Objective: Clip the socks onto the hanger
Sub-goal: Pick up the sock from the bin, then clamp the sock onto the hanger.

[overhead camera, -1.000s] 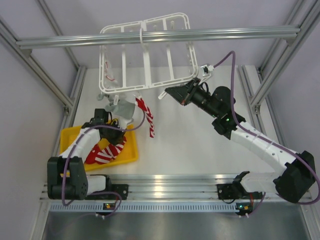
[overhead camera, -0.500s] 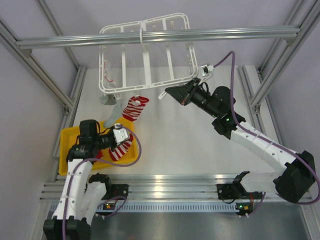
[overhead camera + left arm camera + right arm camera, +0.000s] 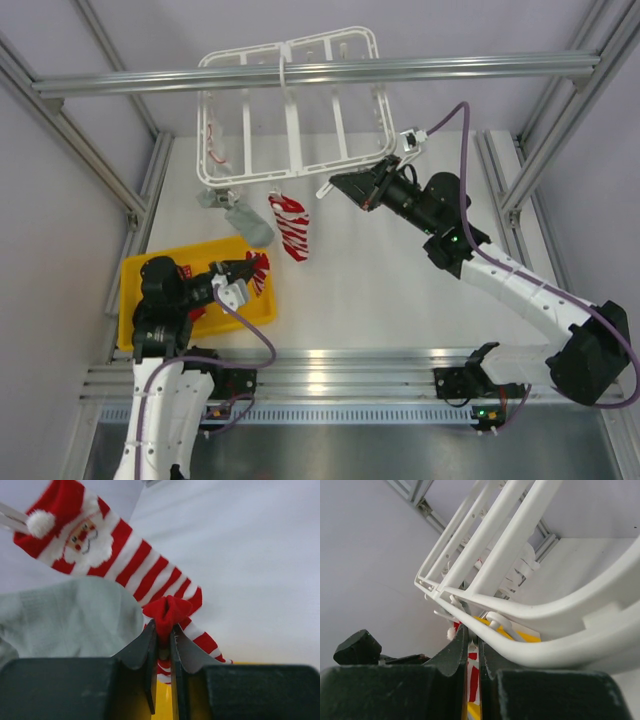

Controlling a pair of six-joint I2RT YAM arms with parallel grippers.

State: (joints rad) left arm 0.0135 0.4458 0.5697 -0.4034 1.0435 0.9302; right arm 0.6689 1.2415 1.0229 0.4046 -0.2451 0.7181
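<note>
Left end effector [image 3: 162, 630] pinching sock [image 3: 167, 611], lifted above yellow tray [image 3: 252, 310]; right end effector [image 3: 473, 637] pressed together beside hanger [image 3: 560, 610].

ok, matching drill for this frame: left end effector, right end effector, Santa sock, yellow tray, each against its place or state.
1. left end effector
2. right end effector
3. Santa sock
4. yellow tray

A. dangling below the hanger, beside a grey sock
B. shut, at the hanger's near right corner
C. on the table, left side
D. pinching a red striped sock

Pairs: 1-D, 2-B, 3-A, 4-C
</note>
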